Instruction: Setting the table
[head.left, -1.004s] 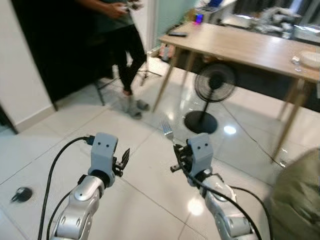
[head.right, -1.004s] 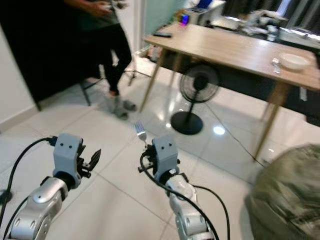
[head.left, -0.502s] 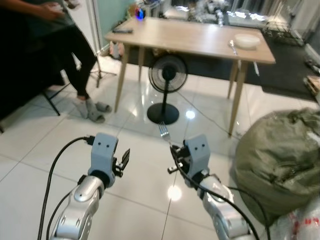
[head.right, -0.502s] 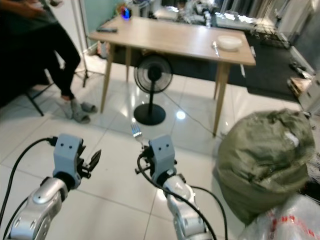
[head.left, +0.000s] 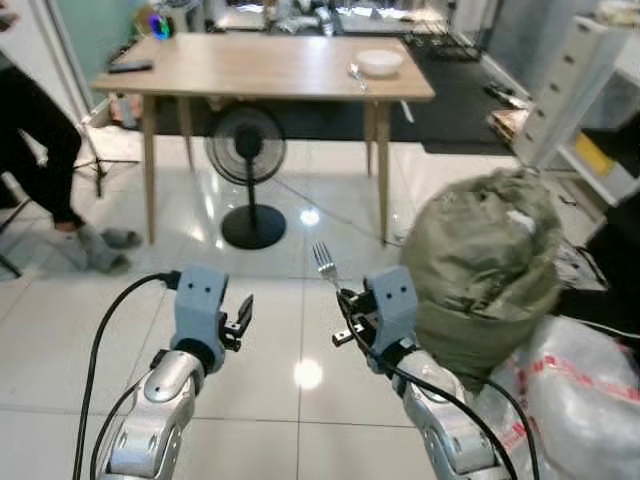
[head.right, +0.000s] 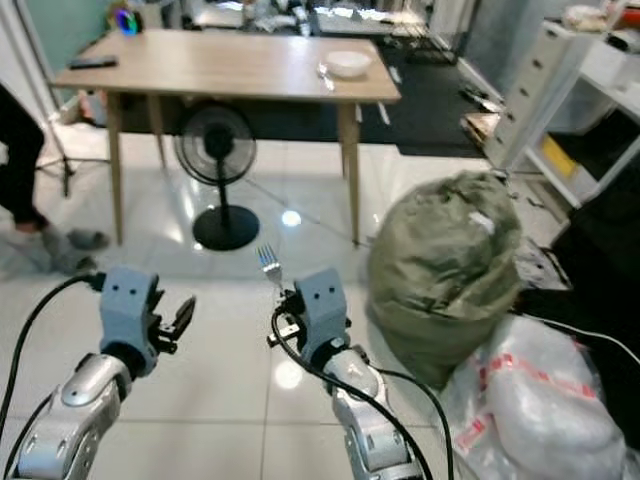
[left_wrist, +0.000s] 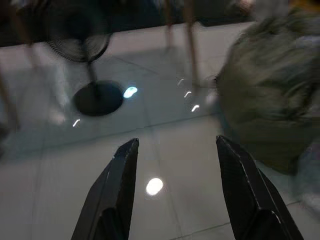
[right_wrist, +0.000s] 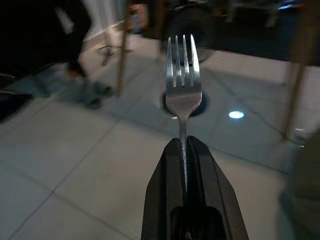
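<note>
A silver fork (head.left: 325, 264) stands tines-up over the white tile floor, with my right gripper (head.left: 346, 300) shut on its handle; the right wrist view shows the fork (right_wrist: 182, 85) pinched between the black fingers (right_wrist: 165, 175). My left gripper (head.left: 240, 318) is held level beside it, open and with nothing in it; its two fingers (left_wrist: 116, 182) stand well apart. Far ahead is a wooden table (head.left: 210, 70) with a white bowl (head.left: 380, 62) and a piece of cutlery (head.left: 356, 74) near its right end.
A black floor fan (head.left: 246, 160) stands under the table. A large olive sack (head.left: 485, 260) and a white plastic bag (head.left: 575, 400) lie on my right. A person's legs (head.left: 45, 150) are at the far left. White shelving (head.left: 590, 90) is at the right.
The camera has swung right: the table and fan shifted left, the sack and shelving came further into view. Both grippers hold the same pose, the fork still gripped.
</note>
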